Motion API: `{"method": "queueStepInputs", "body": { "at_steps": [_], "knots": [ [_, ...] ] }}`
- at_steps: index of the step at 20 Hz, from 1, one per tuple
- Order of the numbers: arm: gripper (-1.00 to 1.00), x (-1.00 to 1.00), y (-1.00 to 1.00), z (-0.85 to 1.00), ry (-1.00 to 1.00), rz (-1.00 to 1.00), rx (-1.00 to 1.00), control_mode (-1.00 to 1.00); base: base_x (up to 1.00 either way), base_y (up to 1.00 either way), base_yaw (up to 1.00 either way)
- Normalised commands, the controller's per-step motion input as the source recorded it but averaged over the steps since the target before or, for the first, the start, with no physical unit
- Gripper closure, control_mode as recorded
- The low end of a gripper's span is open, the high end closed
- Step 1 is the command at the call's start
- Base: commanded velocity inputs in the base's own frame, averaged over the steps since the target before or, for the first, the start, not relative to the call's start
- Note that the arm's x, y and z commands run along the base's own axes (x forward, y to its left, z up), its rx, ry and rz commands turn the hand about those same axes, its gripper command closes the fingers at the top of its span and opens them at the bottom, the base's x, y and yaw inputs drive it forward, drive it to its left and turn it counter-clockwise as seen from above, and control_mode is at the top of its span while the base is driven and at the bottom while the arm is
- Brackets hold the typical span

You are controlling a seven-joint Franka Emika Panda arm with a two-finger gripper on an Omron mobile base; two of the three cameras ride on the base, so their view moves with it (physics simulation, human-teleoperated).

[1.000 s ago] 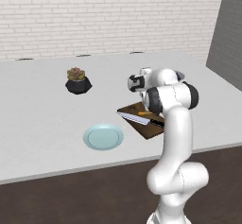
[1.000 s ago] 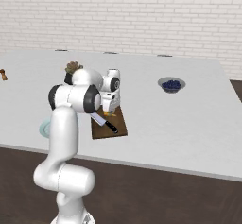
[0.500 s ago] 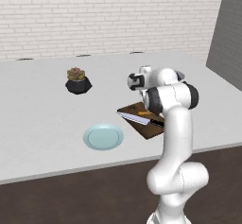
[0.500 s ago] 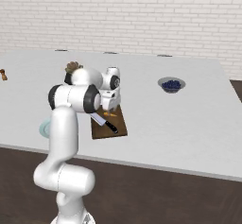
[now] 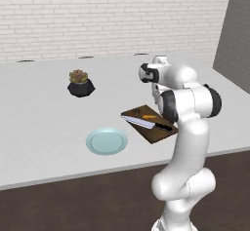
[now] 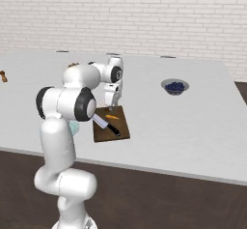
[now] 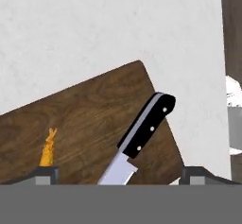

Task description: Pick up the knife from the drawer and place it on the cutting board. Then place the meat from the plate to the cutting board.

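The fingers [image 7: 120, 176] are standing wide apart, holding nothing. The meat [image 7: 47, 148], a light, flimsy sliver needing a gentle end pinch, is lying on the far half of the cutting board [image 7: 90, 119], beside the knife [image 7: 142, 135].

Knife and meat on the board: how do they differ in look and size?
The knife is long, with a silver blade and black riveted handle; the meat is a tiny orange-brown sliver. The knife spans much of the board; the meat sits near one edge. Both lie flat on it, apart.
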Motion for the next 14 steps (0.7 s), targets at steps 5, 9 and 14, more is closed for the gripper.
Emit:
{"method": "queueStepInputs", "body": {
  "at_steps": [5,9,14],
  "knots": [
    [-1.00,-0.94,-0.06,0.66,-0.22,0.41,0.00,-1.00,0.00,0.00,0.00],
    [-1.00,-1.00,0.00,0.61,-0.26,0.44,0.00,-1.00,0.00,0.00,0.00],
    [-1.00,-1.00,0.00,0.43,-0.26,0.42,0.03,-1.00,0.00,0.00,0.00]
  ]
}}
